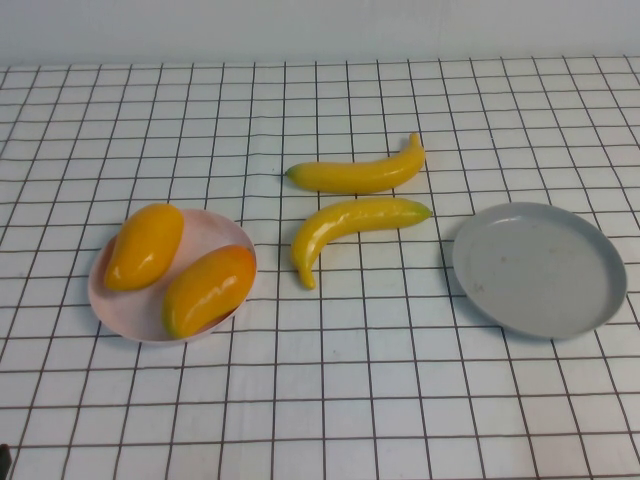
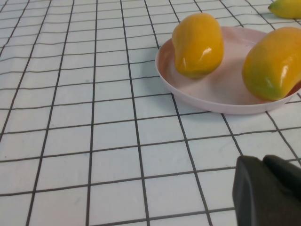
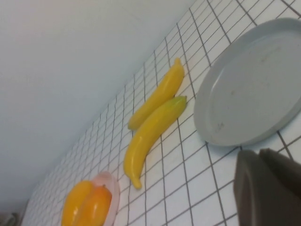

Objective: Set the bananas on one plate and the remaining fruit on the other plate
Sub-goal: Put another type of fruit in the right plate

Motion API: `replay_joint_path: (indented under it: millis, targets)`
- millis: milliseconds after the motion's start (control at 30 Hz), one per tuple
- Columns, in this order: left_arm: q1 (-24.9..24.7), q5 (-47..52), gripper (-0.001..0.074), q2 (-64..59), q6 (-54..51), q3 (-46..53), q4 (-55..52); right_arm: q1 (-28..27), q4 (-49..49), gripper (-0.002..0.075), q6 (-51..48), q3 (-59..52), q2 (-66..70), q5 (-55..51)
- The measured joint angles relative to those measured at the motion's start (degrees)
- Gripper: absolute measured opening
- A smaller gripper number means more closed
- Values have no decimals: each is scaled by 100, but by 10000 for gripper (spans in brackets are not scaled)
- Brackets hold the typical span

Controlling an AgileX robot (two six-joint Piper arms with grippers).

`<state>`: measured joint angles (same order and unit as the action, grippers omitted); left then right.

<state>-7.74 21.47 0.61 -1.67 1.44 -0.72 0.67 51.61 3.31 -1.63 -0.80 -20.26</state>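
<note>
Two yellow bananas lie on the table between the plates, the far one (image 1: 360, 173) and the near one (image 1: 345, 228), both off the plates. They also show in the right wrist view (image 3: 149, 131). The grey plate (image 1: 540, 268) at the right holds nothing. The pale pink plate (image 1: 212, 232) at the left holds both mango-like fruits, one plain yellow-orange (image 1: 145, 246) and one with a redder blush (image 1: 208, 289). My left gripper (image 2: 264, 161) is shut and empty, low over the table near the pink plate (image 2: 188, 87). My right gripper (image 3: 260, 153) is shut and empty, beside the grey plate (image 3: 249, 89).
The table is a white cloth with a black grid (image 1: 330, 400). A pale wall runs along the far edge (image 1: 320, 30). Neither arm shows in the high view apart from a dark bit at the bottom left corner (image 1: 4, 462).
</note>
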Motion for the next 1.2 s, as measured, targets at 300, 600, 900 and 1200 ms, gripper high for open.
replay_joint_path:
  millis: [300, 600, 900, 1200]
  targets:
    - [0, 0, -2, 0, 0, 0, 0, 0, -1115, -16, -1246, 1593, 1720, -942]
    - [0, 0, -3, 0, 0, 0, 0, 0, -664, -16, -2589, 2690, 3651, -672]
    - [0, 0, -3, 0, 0, 0, 0, 9, -763, -16, -4243, 4942, 5892, -2903]
    - [0, 0, -3, 0, 0, 0, 0, 539, -2169, -16, -4265, 6382, 7235, -3491]
